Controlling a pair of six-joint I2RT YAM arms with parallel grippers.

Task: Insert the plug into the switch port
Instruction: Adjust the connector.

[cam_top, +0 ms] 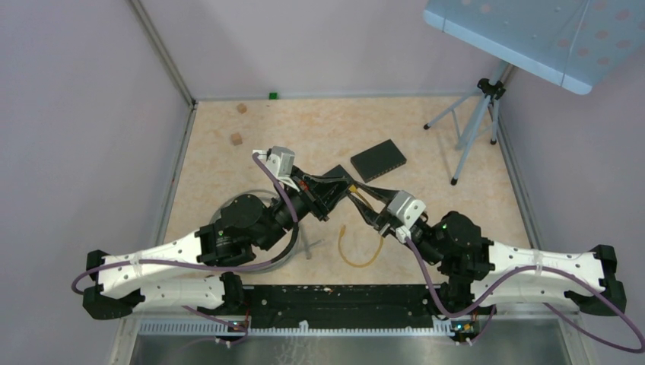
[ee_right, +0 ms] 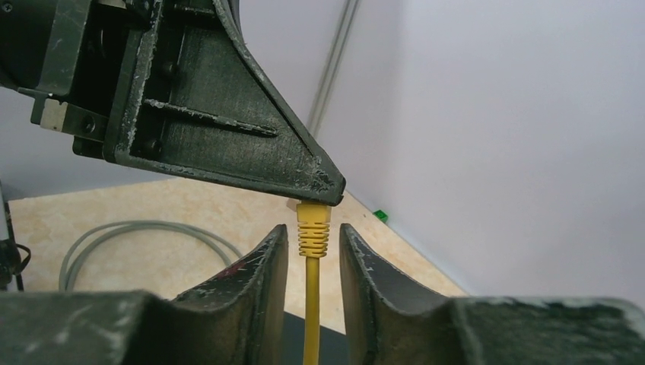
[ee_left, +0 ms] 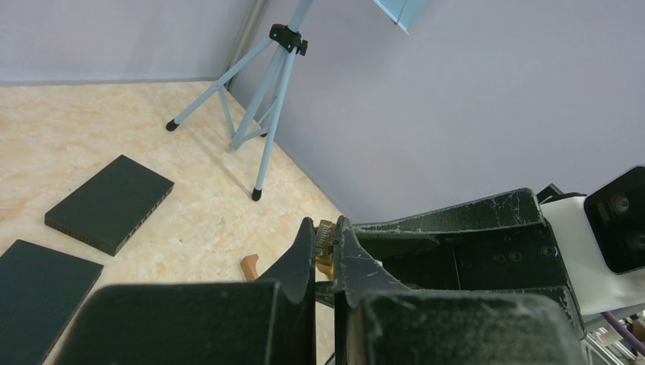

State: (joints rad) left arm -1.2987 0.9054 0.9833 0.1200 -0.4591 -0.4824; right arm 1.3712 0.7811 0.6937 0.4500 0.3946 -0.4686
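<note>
Plug (ee_left: pixel 326 249) sits pinched in the left jaws, which we see closed tight on it in the left wrist view, raised off the bench (cam_top: pixel 319 129) on the arms' side of the switch (ee_left: pixel 110 202). The right wrist view shows us what runs out of it. A yellow boot (ee_right: pixel 313 228) and cable (ee_right: pixel 310 319) drop between the right jaws, which stand open with a sliver of gap on each side of the boot. From above we find both pairs of jaws meeting just nearer the arms than the switch, and a loop of the cable lying on the bench closer still to the arms. A second black slab (ee_left: pixel 38 285) lies near the switch. To the right of the switch stands a pale blue tripod (cam_top: pixel 475 122), and well to its left lie two wooden blocks (cam_top: pixel 236 138). We see a beige, marbled bench closed in by lilac walls (cam_top: pixel 76 114).
</note>
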